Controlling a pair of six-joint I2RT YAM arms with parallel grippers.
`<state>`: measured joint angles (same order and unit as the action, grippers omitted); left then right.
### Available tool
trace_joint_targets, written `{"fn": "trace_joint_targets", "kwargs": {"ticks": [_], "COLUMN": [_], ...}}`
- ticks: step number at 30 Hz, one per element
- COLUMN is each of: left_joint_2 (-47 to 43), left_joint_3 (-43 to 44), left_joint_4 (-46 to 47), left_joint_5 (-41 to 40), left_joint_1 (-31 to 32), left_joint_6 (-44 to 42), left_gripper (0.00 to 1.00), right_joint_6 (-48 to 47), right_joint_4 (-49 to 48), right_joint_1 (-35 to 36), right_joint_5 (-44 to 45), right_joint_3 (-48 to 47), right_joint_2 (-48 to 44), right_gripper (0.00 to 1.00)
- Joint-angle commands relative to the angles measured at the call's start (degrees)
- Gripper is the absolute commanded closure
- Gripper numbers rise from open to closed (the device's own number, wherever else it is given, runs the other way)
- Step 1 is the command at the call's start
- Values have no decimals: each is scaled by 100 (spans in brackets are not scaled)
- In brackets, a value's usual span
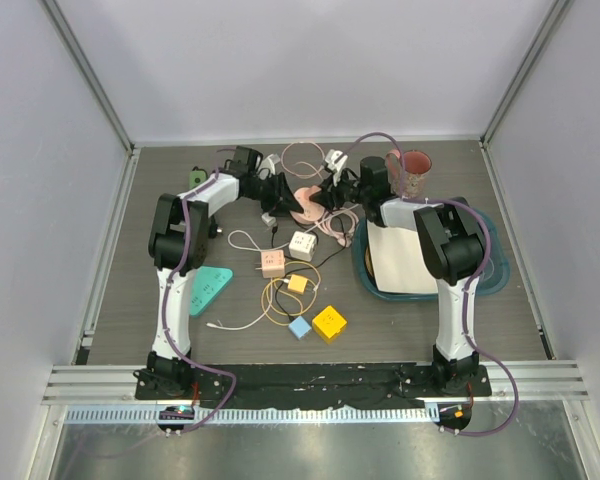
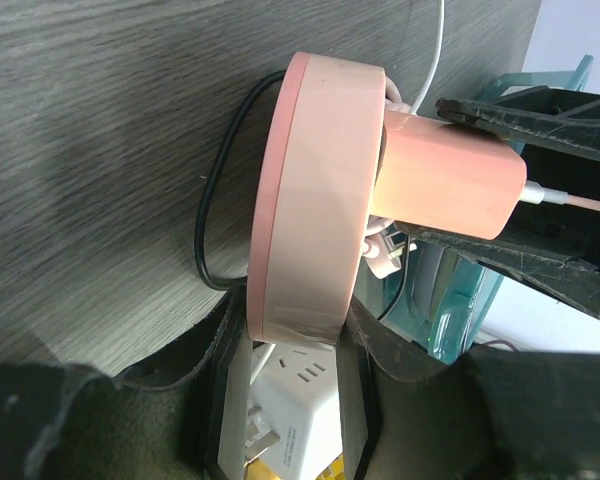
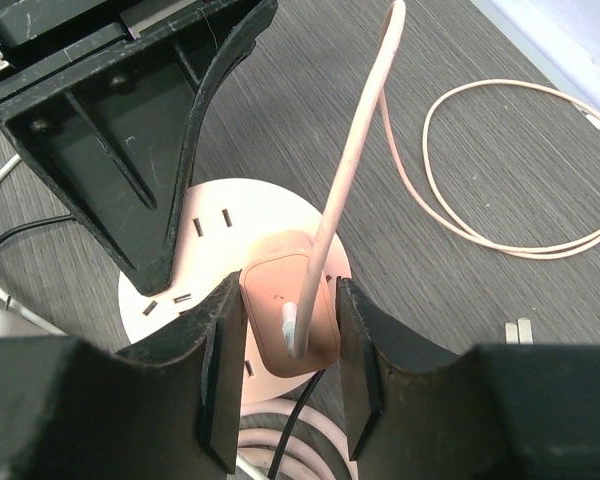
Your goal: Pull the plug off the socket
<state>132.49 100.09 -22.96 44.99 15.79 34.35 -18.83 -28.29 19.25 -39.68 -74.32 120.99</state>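
A round pink socket (image 1: 306,207) lies at the back middle of the table. A pink plug (image 3: 288,320) with a pink cable (image 3: 355,150) sits in its face. My left gripper (image 2: 300,350) is shut on the rim of the socket (image 2: 315,190) from the left side. My right gripper (image 3: 285,345) is shut on the plug, one finger on each side. In the left wrist view the plug (image 2: 450,175) sits against the socket's face between the right fingers (image 2: 540,110). In the top view the left gripper (image 1: 285,195) and the right gripper (image 1: 328,198) meet over the socket.
Cube sockets lie nearer: white (image 1: 302,244), pale pink (image 1: 272,263), small yellow (image 1: 297,283), blue (image 1: 299,327), yellow (image 1: 329,322). A teal tray (image 1: 490,270) is at the right, a pink cup (image 1: 412,170) behind it, a teal wedge (image 1: 208,290) at the left. Loose cables lie around.
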Motion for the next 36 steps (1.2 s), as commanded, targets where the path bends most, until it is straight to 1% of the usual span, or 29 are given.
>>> {"fn": "trace_joint_targets", "kwargs": {"ticks": [1,6,11,13,14,15,16,18,21,23,24,25,26,28,31,33,34,35,36], "left_joint_2": [146,128,181,181,181,190,190,190,190,207,225,225,225,225,216,234,234,234,225], "left_joint_3": [-245,-323,-333,-341,-333,-333,-324,-324,-306,-245,-227,-218,-227,-236,-210,-105,-43,71,141], "left_joint_4": [-323,-297,-358,-393,-419,-446,-490,-499,-481,-507,-525,-534,-525,-481,-411,-446,-464,-498,-568], "left_joint_5": [-1317,-1475,-1634,-1722,-1757,-1792,-1853,-1880,-1880,-1889,-1889,-1898,-1889,-1889,-1845,-1819,-1827,-1836,-1862], "left_joint_1": [-234,-261,-261,-261,-261,-261,-261,-270,-270,-270,-261,-261,-252,-261,-261,-252,-252,-252,-252], "left_joint_6": [-25,-16,-51,-121,-139,-165,-191,-200,-148,-148,-148,-139,-104,-69,-7,10,19,19,19], "left_gripper": [100,100,100,100,100,100,100,100,100,100,100,100,100,100,100,100,100,100,100], "right_joint_6": [302,389,459,765,1376,1634,1837,2076,2015,1770,1516,940,612,311,511,879,1038,1344,1382], "right_joint_4": [-862,-915,-1213,-1501,-1712,-1949,-2378,-2602,-2585,-2261,-2016,-1396,-1085,-592,-729,-896,-993,-994,-950], "right_joint_1": [-123,-140,-158,-228,-280,-324,-403,-430,-431,-378,-325,-281,-194,-123,-123,-123,-123,-123,-123], "right_joint_5": [-356,-356,-321,-338,-469,-592,-646,-672,-699,-699,-612,-533,-445,-172,100,328,669,751,760], "right_joint_3": [-30,-21,128,164,164,173,199,260,261,226,173,129,85,-29,-73,-108,-135,-257,-293], "right_joint_2": [-673,-717,-840,-858,-779,-726,-691,-603,-638,-699,-804,-866,-901,-963,-946,-902,-884,-814,-788], "right_gripper": [99,99,99,99,99,99,99,99,99,99,99,99,99,99,99,99,99,99,99]}}
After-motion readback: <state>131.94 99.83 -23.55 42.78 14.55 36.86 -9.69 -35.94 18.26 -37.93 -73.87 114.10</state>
